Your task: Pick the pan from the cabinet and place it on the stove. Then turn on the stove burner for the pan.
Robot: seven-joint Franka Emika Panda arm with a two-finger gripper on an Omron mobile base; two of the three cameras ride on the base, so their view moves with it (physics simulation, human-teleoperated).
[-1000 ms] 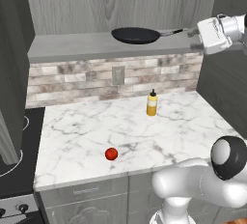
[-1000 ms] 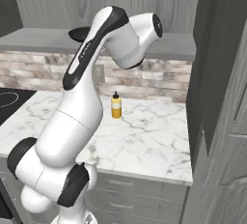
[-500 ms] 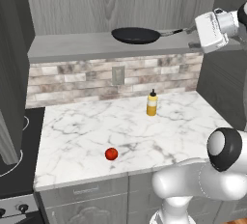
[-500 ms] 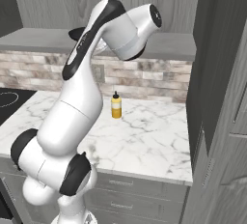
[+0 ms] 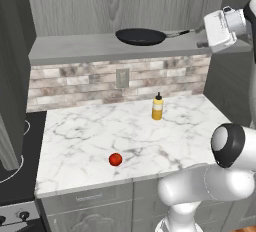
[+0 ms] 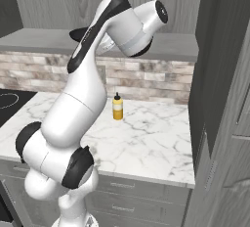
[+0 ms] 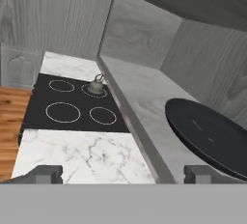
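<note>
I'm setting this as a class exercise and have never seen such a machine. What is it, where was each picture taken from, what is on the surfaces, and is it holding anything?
It is a white robot arm in a computer-drawn kitchen. Two pictures come from cameras on its base, behind it to the left and right. The third looks along its hand, so it appears tilted.

On the marble counter stand a yellow bottle and a small red tomato-like ball. The black pan lies on the cabinet shelf, its handle pointing toward the gripper. The black stove carries a small kettle.

The fingers are spread open close by the pan and hold nothing.
</note>
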